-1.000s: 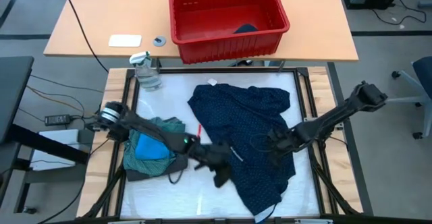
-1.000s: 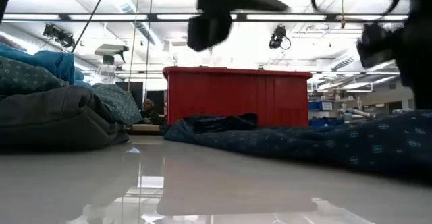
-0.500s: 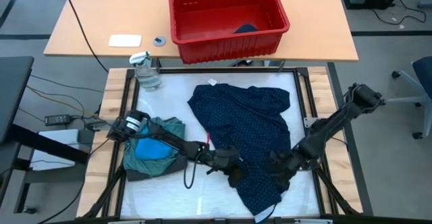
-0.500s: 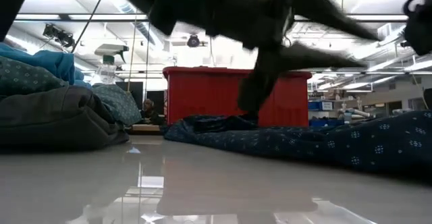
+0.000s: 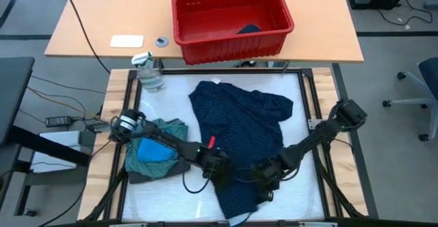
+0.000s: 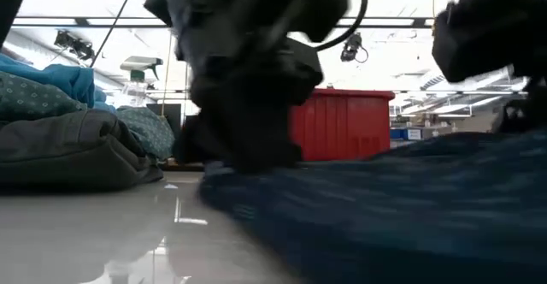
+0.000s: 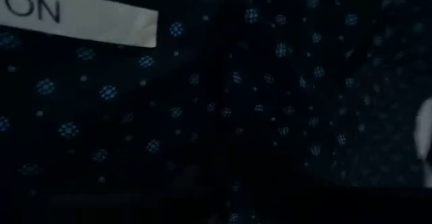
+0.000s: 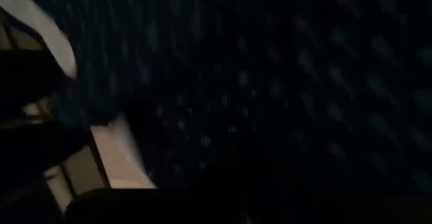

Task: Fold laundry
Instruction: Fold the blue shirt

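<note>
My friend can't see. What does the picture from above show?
The right gripper pulls a navy dotted shirt spread over the white table, while the left closes on it. Folded clothes sit at its left, a spray bottle and red bin beyond.

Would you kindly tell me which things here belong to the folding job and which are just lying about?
Job:
navy dotted garment
teal shirt
bright blue piece
dark grey piece

Lying about:
red bin
spray bottle
white card
</note>
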Robot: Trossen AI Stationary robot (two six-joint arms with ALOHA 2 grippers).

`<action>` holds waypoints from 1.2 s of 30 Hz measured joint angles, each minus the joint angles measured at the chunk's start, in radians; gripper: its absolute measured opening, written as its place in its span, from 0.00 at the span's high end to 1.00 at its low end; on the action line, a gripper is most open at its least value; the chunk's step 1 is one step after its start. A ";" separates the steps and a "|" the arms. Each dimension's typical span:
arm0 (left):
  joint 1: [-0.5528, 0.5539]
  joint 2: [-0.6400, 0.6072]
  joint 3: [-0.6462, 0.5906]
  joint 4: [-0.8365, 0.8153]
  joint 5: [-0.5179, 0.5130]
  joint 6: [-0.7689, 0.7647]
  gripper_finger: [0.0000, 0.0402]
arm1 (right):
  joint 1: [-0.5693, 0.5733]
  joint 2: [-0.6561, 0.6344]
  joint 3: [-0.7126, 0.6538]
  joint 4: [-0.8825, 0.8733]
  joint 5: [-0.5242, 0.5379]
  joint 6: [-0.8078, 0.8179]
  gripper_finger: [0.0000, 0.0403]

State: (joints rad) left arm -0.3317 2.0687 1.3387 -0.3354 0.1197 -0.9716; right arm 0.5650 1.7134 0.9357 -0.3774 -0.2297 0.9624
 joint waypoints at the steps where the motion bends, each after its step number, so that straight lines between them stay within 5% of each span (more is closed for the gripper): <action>1: 0.000 -0.024 0.000 -0.038 -0.001 0.015 0.86 | -0.001 -0.005 0.013 -0.034 0.008 -0.018 0.99; 7: -0.004 -0.192 -0.008 -0.158 -0.021 0.013 0.93 | 0.037 -0.097 0.024 -0.202 0.113 -0.016 0.99; 14: -0.048 -0.225 -0.002 0.335 -0.155 -0.009 0.95 | 0.061 -0.089 -0.081 -0.168 0.184 0.073 0.99; 19: -0.055 -0.102 -0.006 0.439 -0.161 -0.024 0.95 | 0.069 -0.088 -0.124 -0.107 0.167 0.167 0.99; 28: -0.110 0.061 -0.002 0.324 0.224 -0.134 0.95 | 0.210 -0.115 -0.104 -0.121 -0.025 0.362 0.99; 32: -0.138 0.042 0.000 0.149 0.265 -0.091 0.95 | 0.278 -0.109 -0.104 -0.065 -0.073 0.430 0.99; 36: -0.132 0.000 -0.007 0.164 0.258 -0.074 0.95 | 0.294 -0.149 -0.104 0.029 -0.104 0.417 0.99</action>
State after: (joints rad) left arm -0.4638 2.0687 1.3314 -0.1714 0.3773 -1.0456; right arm 0.8586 1.5643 0.8314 -0.3482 -0.3338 1.3794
